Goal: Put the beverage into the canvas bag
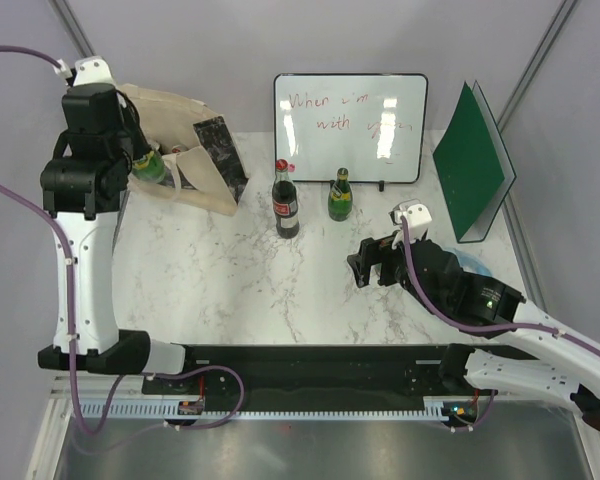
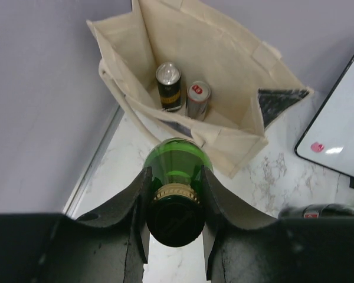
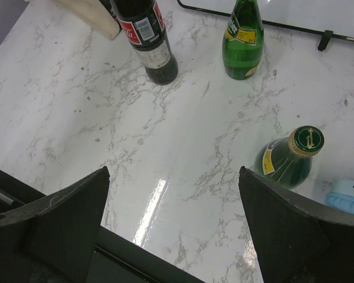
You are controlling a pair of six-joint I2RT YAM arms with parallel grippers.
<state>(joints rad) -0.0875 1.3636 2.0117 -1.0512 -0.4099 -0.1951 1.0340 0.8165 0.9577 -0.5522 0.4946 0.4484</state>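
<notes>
The whiteboard (image 1: 350, 128) at the back of the table carries red handwriting that begins "When i'm" with "with" on the line below (glare washes out the rest). The cola bottle (image 3: 147, 41) has a red label with white script and a white panel of print too small to read. The standing green bottle (image 3: 243, 38) beside it wears a yellow label. Another green bottle (image 3: 289, 159) has a gold cap with a dark green emblem and shows only in the right wrist view. With the held green bottle (image 2: 177, 156), that makes four bottles: three green and one cola. Two cans lie inside the canvas bag (image 2: 224, 59), a dark can (image 2: 168, 85) and a silver can (image 2: 197, 97) with a red emblem. The left gripper (image 2: 176, 171) is clamped on the held bottle's neck, just outside the bag's near rim. The bag's mouth faces it. The bag sits at the table's far left corner against the wall, its black print (image 1: 220, 150) turned toward the cola bottle. The right gripper (image 3: 172, 177) is spread wide with nothing between its fingers. It hangs over bare marble (image 3: 165, 135) between the bottles and the near edge. A green folder (image 1: 475, 175) stands at the far right edge.
</notes>
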